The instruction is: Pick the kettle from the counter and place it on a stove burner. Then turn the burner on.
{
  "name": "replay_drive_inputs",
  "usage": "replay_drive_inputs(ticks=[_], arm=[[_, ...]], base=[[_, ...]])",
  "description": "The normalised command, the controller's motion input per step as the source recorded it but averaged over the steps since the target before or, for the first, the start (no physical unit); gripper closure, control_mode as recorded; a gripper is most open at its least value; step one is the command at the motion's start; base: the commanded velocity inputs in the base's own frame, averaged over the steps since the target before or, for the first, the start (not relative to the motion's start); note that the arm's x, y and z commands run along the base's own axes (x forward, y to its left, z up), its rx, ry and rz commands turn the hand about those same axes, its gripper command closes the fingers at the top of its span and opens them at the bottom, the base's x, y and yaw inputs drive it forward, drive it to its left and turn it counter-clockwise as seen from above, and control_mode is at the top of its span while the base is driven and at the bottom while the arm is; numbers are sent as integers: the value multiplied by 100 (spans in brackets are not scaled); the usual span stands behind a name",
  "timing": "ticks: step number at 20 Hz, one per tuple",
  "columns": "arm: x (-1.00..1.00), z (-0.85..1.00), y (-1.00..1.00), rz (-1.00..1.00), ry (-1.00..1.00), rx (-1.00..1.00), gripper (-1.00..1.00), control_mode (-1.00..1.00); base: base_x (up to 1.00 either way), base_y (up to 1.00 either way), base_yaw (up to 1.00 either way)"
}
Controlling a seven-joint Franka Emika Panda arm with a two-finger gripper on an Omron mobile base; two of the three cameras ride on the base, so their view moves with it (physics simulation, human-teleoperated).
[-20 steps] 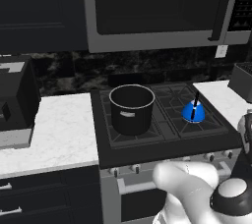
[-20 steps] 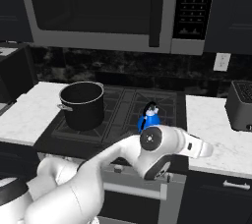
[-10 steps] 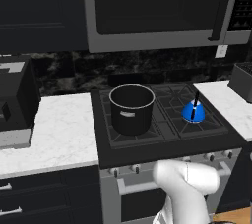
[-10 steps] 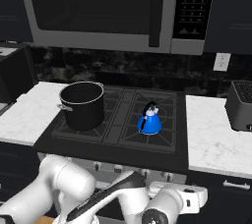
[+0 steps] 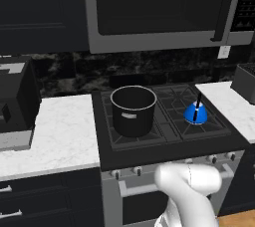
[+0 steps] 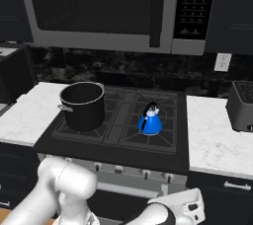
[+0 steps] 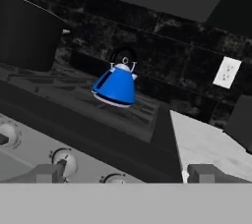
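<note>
Blue kettle (image 6: pixel 149 120) upright on the right stove burner (image 5: pixel 199 121), beside the large black pot (image 5: pixel 133 110) on the left grates. Pincer (image 7: pixel 125 174) low before the silver knobs (image 7: pixel 63 163), fingertips wide apart, holding nothing. White tabletop (image 6: pixel 217 140) right of cooktop; toaster (image 6: pixel 242 105) on it.

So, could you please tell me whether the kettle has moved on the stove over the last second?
No. The kettle sits on the same right-hand stove burner, still right of the pot.
</note>
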Motion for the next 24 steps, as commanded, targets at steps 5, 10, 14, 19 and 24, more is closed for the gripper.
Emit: replay_drive_inputs(ticks=[5, 10, 14, 19, 24], arm=[[25, -8, 2, 7, 0, 29, -100, -100], [0, -37, 23, -19, 3, 43, -100, -100], [8, -43, 51, -23, 2, 41, -100, -100], [49, -13, 48, -11, -1, 19, -100, -100], [59, -5, 23, 0, -3, 11, -100, -100]], base=[[0, 0, 0], [0, 0, 0], [0, 0, 0], [0, 0, 0], [0, 0, 0]])
